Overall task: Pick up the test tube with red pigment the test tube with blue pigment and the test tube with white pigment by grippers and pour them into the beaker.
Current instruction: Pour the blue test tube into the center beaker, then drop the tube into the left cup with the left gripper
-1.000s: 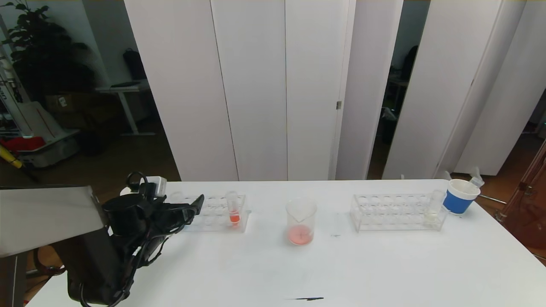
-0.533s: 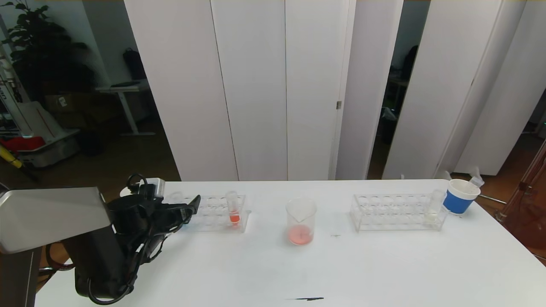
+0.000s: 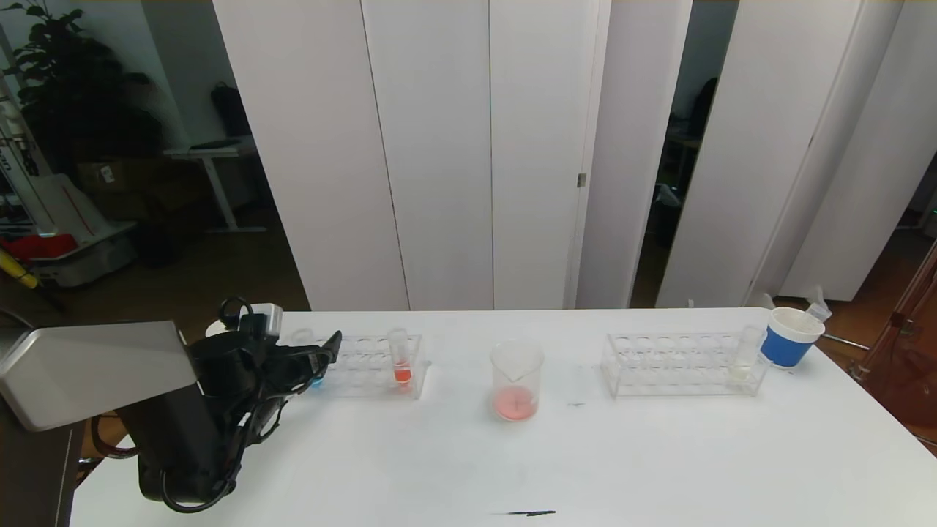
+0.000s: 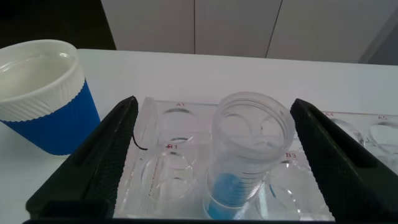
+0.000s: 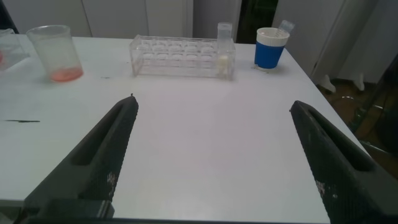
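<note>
The test tube with blue pigment (image 4: 249,155) stands in the left clear rack (image 4: 168,124), between the fingers of my open left gripper (image 4: 214,102), which do not touch it. In the head view, that gripper (image 3: 326,351) is at the left end of this rack (image 3: 366,366), and a tube with orange-red pigment (image 3: 400,359) stands at the rack's right end. The beaker (image 3: 517,380) at mid-table holds a little pinkish-red liquid. The test tube with white pigment (image 3: 743,359) is at the right end of the right rack (image 3: 681,364). My right gripper (image 5: 212,102) hangs open over bare table, well short of that rack.
A white paper cup with a blue band (image 3: 789,337) stands right of the right rack; another (image 4: 43,99) stands beside the left rack's end. A short dark mark (image 3: 527,513) lies near the table's front edge. White panels stand behind the table.
My left gripper has shifted a little to the left along the left rack. The tubes, beaker and cups have not moved.
</note>
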Action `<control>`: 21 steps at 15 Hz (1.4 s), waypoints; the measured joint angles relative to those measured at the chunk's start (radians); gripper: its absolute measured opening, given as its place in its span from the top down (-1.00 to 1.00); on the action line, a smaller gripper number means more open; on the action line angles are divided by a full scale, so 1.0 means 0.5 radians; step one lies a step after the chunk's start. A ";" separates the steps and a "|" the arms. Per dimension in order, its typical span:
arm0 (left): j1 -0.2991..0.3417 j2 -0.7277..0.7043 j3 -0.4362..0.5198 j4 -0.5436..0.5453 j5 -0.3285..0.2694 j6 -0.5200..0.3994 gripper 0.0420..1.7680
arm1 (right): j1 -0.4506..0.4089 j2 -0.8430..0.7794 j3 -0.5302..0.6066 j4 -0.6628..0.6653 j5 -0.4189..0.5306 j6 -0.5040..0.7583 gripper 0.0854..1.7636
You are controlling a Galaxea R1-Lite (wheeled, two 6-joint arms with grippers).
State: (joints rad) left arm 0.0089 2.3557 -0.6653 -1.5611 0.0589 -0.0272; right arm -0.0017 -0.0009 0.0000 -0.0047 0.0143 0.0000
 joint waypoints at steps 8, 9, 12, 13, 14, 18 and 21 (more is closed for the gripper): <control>0.054 -0.009 0.020 0.000 -0.005 -0.005 -0.98 | 0.000 0.000 0.000 0.000 0.001 0.000 -0.98; 0.063 -0.017 0.024 0.000 -0.007 -0.005 -0.98 | 0.000 0.000 0.000 0.000 0.001 0.000 -0.98; 0.072 -0.037 0.030 0.000 -0.011 -0.005 -0.98 | 0.000 0.000 0.000 0.000 0.001 0.000 -0.98; 0.072 -0.041 0.030 0.000 -0.011 -0.006 -0.98 | 0.000 0.000 0.000 0.000 0.001 0.000 -0.98; 0.072 -0.043 0.030 0.000 -0.012 -0.006 -0.98 | 0.000 0.000 0.000 0.000 0.001 0.001 -0.98; 0.072 -0.054 0.054 0.000 -0.011 -0.008 -0.98 | 0.000 0.000 0.000 0.000 0.001 0.000 -0.98; 0.074 -0.069 0.086 0.000 -0.015 -0.043 -0.98 | 0.000 0.000 0.000 0.000 0.001 0.000 -0.98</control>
State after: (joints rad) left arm 0.0460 2.3211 -0.6223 -1.5611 0.0513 -0.0485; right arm -0.0017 -0.0009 0.0000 -0.0047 0.0147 0.0000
